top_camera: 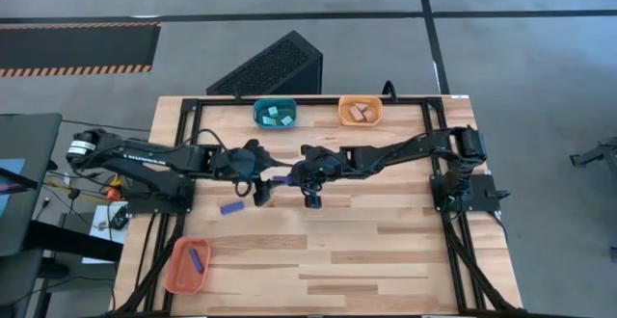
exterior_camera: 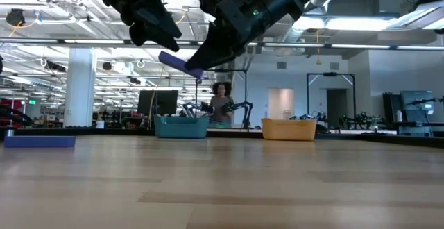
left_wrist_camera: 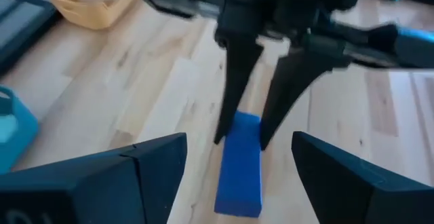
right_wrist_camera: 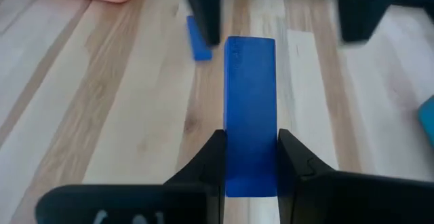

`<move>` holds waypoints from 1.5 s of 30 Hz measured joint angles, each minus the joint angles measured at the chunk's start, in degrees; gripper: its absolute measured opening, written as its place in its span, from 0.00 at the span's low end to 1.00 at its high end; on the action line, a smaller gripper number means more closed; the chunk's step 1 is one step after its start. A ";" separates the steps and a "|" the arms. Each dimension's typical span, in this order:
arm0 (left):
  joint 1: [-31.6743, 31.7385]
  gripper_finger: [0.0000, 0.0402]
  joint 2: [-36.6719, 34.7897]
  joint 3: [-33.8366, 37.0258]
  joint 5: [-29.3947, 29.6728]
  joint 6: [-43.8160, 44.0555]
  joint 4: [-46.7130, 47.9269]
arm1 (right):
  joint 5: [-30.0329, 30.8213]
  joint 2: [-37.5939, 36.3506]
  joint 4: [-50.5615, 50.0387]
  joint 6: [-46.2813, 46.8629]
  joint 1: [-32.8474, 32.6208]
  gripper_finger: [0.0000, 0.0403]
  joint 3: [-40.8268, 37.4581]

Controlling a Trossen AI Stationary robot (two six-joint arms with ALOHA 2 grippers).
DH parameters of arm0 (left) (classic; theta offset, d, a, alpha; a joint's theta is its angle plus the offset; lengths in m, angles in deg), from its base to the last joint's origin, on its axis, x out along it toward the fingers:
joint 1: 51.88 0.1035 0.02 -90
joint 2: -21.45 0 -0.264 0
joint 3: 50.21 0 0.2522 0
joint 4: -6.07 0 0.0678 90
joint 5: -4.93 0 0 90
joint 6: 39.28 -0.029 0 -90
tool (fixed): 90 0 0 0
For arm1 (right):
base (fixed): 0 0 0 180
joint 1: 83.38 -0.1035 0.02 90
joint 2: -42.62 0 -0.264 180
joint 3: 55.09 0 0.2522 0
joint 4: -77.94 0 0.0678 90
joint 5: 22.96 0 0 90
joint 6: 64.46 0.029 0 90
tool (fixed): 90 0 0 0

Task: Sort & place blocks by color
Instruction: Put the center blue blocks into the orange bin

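Note:
A dark blue oblong block [right_wrist_camera: 251,108] hangs above the table's middle with my right gripper [right_wrist_camera: 251,166] shut on it. My left gripper [left_wrist_camera: 237,176] is open. Its fingers stand on either side of the block's free end [left_wrist_camera: 239,190] without touching it. A second blue block [top_camera: 231,207] lies flat on the table near the left arm. A third lies in the orange tray [top_camera: 174,278] at the near left. Cyan blocks sit in the teal tray [top_camera: 258,116]. Tan blocks sit in the yellow-orange tray [top_camera: 343,112]. My right gripper pinches the block's two long sides [right_wrist_camera: 234,157] between its two fingers, at the end nearest the wrist. The fingers come from the table's right, slanting down, and lie along the block. The block [exterior_camera: 182,64] sticks out past the fingertips, tilted and lifted clear of the table.
The teal and yellow-orange trays stand at the table's far edge, the orange tray at the near left corner. A black frame runs along the table's left, far and right sides. A person shows far behind the table in the low view.

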 joint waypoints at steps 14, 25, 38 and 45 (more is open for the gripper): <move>1.00 0.55 0.72 0.00 -4.86 -1.20 4.16 | -0.09 0.08 -0.16 -2.68 -1.00 0.18 5.23; 0.98 0.19 -1.72 0.00 -5.68 -0.08 4.78 | 0.15 -0.04 -0.19 -1.49 -1.18 0.18 5.38; -3.81 0.19 -11.78 -0.09 -5.62 18.11 32.68 | 1.33 1.06 1.75 12.23 -0.15 0.63 5.33; -17.43 0.19 -14.43 0.00 -24.37 27.82 46.71 | 1.17 7.79 12.28 13.55 -2.06 0.65 5.59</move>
